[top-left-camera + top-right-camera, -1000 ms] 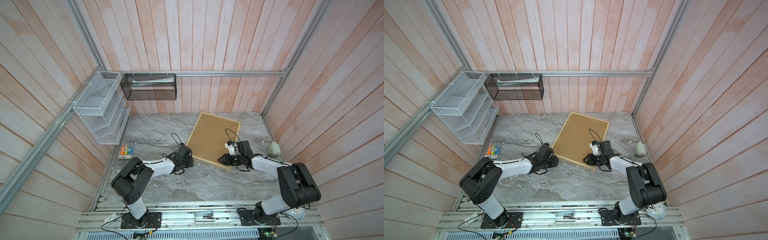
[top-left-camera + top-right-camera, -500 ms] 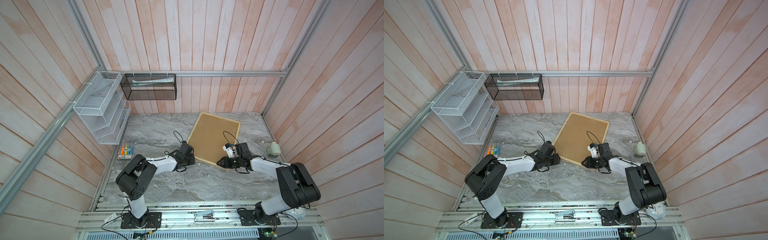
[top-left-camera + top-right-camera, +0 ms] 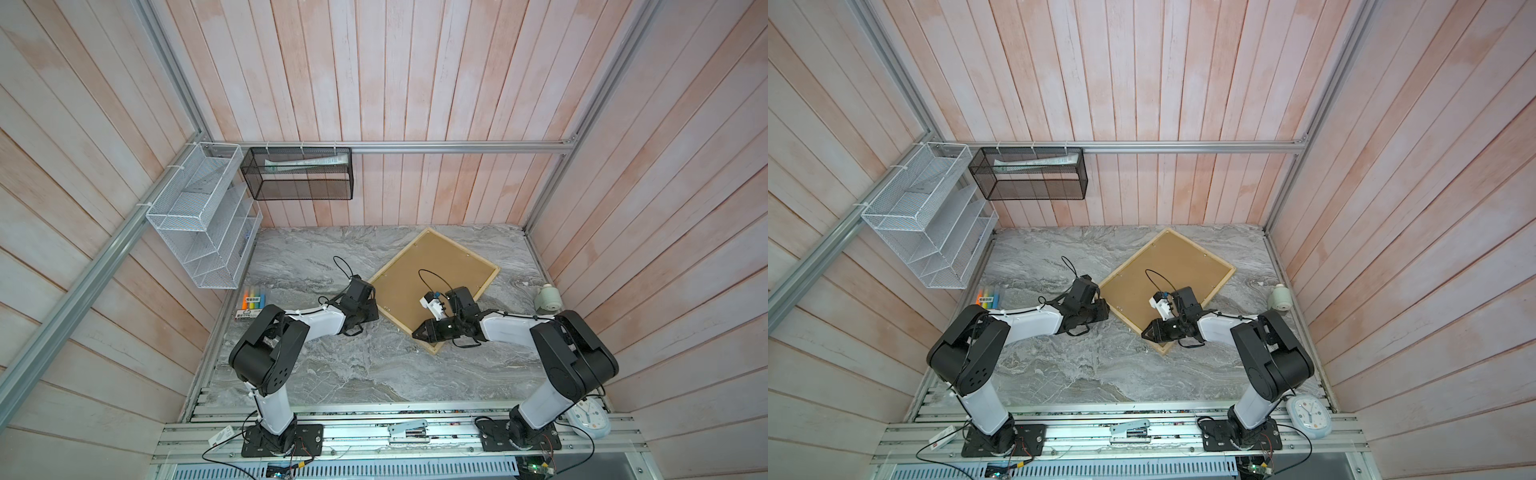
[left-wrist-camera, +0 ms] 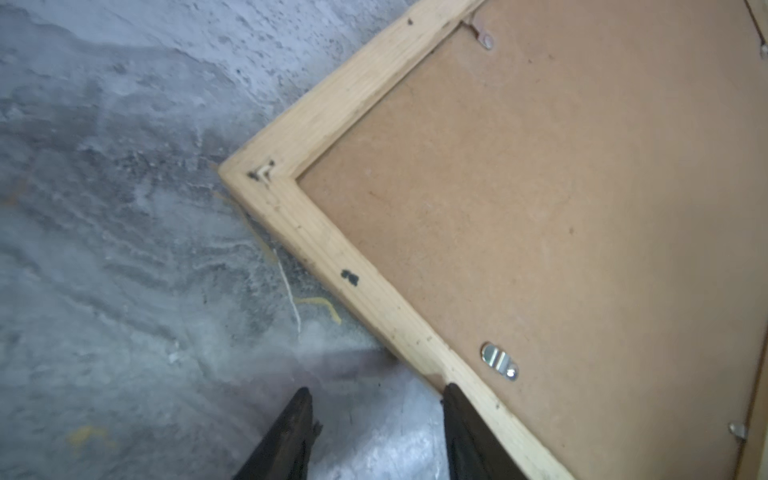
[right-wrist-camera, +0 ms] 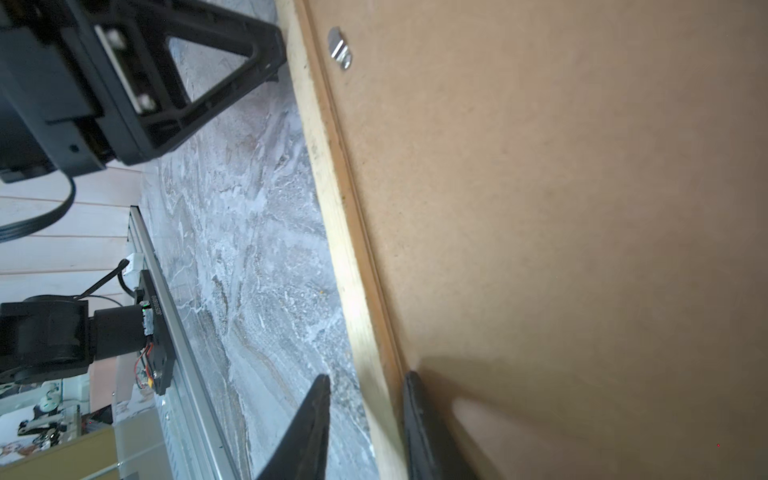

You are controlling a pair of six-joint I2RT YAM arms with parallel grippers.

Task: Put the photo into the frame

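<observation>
Grey marbled tabletop (image 3: pixel 332 361), boxed in by pale pink plank walls.

Both top views: I see the frame (image 3: pixel 464 250) (image 3: pixel 1201 249) lying flat, face down, right of centre towards the back, turned so its corners point diamond-wise. The brown backing board (image 3: pixel 432 266) (image 3: pixel 1167 266) fills its opening, and whatever lies under the board is hidden. The left gripper (image 3: pixel 375 309) (image 3: pixel 1106 311) sits low at the frame's left corner. The right gripper (image 3: pixel 415 333) (image 3: pixel 1144 332) sits low over the rail that runs from that corner to the near one. A white wire rack (image 3: pixel 199 232) and a black mesh basket (image 3: pixel 299 178) hang on the walls. A pack of highlighters (image 3: pixel 251 301) lies at the table's left edge.

Left wrist view: the frame corner (image 4: pixel 257 170) fills the middle, pale wood rail around brown board. A metal turn tab (image 4: pixel 498 360) lies on the board just inside the rail. My left claw stands apart: one finger (image 4: pixel 291 436) is over bare marble, the other (image 4: pixel 465 436) overlaps the rail's outer edge, and only tabletop shows between them.

Right wrist view: the rail (image 5: pixel 332 199) runs between my right fingers. One finger (image 5: pixel 307 428) is over the marble, apart from the wood. The other finger (image 5: pixel 424 428) is on the board side, so the claw stands apart and astride the rail. Farther along, a finger of the left gripper (image 5: pixel 268 45) sits at the rail's outer edge.
</observation>
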